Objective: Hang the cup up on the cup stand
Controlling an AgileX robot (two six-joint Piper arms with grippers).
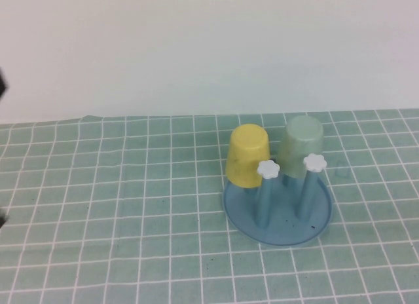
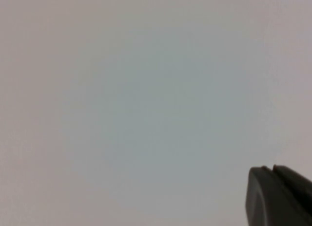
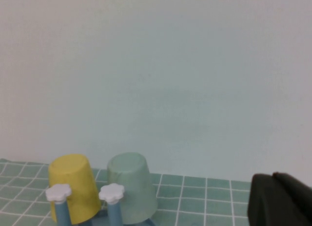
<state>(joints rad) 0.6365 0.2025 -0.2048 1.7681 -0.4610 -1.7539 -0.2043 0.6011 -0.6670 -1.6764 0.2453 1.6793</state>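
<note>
1. High view, nearest first: the cup stand (image 1: 277, 215) sits on the green checked mat (image 1: 118, 212), right of centre, with two bare blue pegs topped by white flower knobs (image 1: 268, 169) at its front.
2. Behind those pegs, the cup (image 1: 302, 145) hangs upside down at the stand's back right, and the yellow cup (image 1: 248, 155) hangs inverted just beside it on the left.
3. Neither arm reaches the stand in this view; the cup is free of both grippers.
4. In the right wrist view, the right gripper (image 3: 280, 199) shows as a dark tip, fingers together and empty, well apart from the cup (image 3: 130, 187) and pulled back on the near side of the stand.
5. The left wrist view faces the blank pale wall (image 2: 146, 89); the left gripper (image 2: 278, 197) is likewise closed, holding nothing, with no cup in sight.
</note>
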